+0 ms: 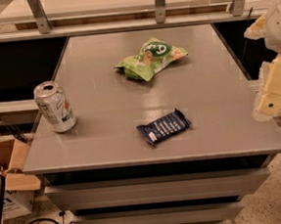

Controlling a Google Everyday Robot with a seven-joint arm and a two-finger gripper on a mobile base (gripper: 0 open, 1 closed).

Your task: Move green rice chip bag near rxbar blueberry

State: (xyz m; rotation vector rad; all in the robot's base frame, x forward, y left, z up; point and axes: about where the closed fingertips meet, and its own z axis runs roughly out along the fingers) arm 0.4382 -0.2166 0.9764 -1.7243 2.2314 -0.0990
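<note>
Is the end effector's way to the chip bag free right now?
Probably yes: the end effector hangs past the right edge of the table, and only bare surface lies between it and the chip bag.

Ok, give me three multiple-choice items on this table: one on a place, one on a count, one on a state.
1. Where is the green rice chip bag relative to the rxbar blueberry?
A. farther back on the table
B. touching it
C. under it

2. How many things lie on the table?
A. two
B. three
C. five

3. How is the soda can placed?
A. on its side
B. upright
C. crushed flat

Key: 1 A, bare tabletop separates them. 2 B, bag, bar and can. 3 B, its top faces up. The gripper is beyond the table's right edge, apart from all three.
</note>
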